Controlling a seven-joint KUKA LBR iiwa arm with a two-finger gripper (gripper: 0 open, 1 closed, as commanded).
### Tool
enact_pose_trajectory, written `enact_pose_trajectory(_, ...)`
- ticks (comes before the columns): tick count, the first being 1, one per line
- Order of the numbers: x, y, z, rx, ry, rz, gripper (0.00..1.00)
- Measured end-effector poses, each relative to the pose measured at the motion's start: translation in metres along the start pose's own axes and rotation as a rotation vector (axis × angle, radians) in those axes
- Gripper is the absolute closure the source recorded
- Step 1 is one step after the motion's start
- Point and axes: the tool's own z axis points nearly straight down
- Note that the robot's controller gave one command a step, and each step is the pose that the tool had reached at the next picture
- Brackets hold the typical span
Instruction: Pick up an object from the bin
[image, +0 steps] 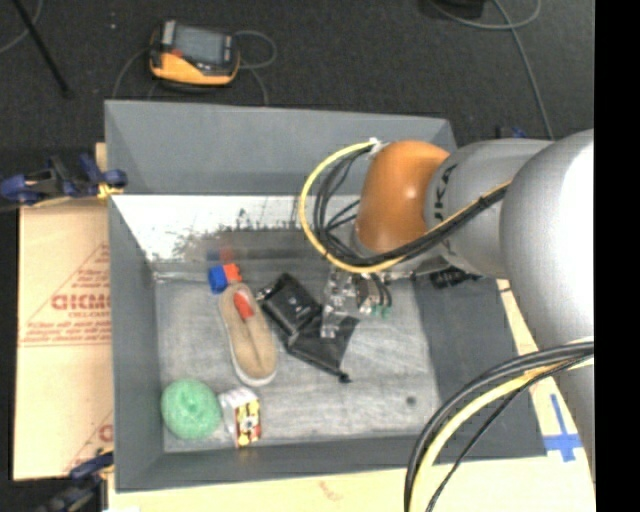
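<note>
The end effector (339, 315) hangs over the upper edge of a flat black piece (322, 352) in the middle of the bin (392, 385), with a black box (284, 300) just left of it. The arm reaches in from the right, wrist turned down. Whether the end effector is apart or together cannot be told.

Evenly lit, pale glare across back wall of bin (200, 215), dark floor outside it
</note>
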Motion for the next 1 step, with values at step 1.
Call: enact_pose_trajectory(1, 0.0000, 0.0000, 0.0000, 0.000, 0.000, -0.001, 1.00)
